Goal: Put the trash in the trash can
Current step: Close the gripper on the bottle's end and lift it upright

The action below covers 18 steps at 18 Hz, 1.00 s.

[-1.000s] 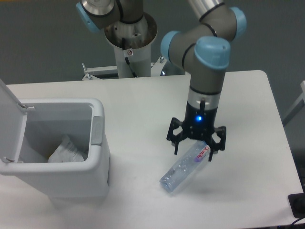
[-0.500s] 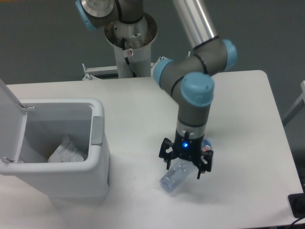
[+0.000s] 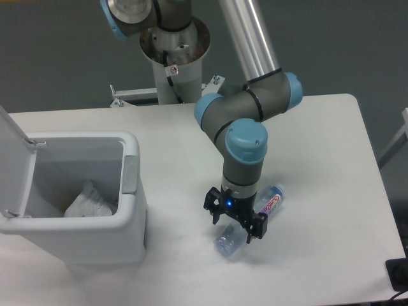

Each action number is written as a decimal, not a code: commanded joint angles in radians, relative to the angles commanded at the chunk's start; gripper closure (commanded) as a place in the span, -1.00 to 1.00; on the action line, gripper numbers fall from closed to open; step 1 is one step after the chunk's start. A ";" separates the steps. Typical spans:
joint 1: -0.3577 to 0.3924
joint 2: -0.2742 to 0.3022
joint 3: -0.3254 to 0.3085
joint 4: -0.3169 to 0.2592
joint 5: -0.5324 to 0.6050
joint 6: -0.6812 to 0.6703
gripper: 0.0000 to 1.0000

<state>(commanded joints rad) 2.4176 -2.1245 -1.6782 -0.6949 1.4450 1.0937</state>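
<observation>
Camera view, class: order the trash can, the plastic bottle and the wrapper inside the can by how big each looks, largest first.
1. Trash can, clearly largest.
2. Plastic bottle, partly hidden by the hand.
3. Wrapper, only partly visible in the can, so its place below the bottle is unsure.

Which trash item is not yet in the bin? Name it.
The clear bottle, lying on the table under the pincer. The crumpled wrapper already sits inside the trash can.

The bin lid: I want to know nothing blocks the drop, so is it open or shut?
Open. The lid stands up at the left of the bin, and the wrapper shows inside.
</observation>
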 joint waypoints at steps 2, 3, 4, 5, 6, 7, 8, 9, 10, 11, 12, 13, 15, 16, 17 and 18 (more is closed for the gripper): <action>-0.006 -0.028 0.008 0.002 0.002 0.002 -1.00; -0.008 -0.031 0.011 0.002 0.003 0.005 -1.00; -0.008 -0.032 0.012 0.003 0.003 0.012 -1.00; -0.008 -0.037 0.014 0.003 0.003 0.017 -1.00; -0.008 -0.041 0.015 0.003 0.005 0.017 -1.00; -0.008 -0.043 0.017 0.003 0.005 0.017 -1.00; -0.008 -0.045 0.018 0.003 0.005 0.017 -1.00; -0.008 -0.048 0.018 0.003 0.006 0.017 -1.00; -0.008 -0.051 0.018 0.003 0.006 0.017 -1.00; -0.008 -0.052 0.018 0.003 0.018 0.015 -1.00; -0.008 -0.052 0.018 0.003 0.028 0.017 -1.00; -0.008 -0.052 0.018 0.003 0.029 0.017 -0.97; -0.008 -0.052 0.025 0.003 0.031 0.015 -0.60; -0.008 -0.054 0.031 0.002 0.031 0.015 -0.40; -0.008 -0.054 0.031 0.002 0.031 0.015 -0.32; -0.008 -0.054 0.031 0.002 0.031 0.015 -0.29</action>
<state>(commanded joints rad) 2.4099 -2.1783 -1.6475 -0.6934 1.4757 1.1091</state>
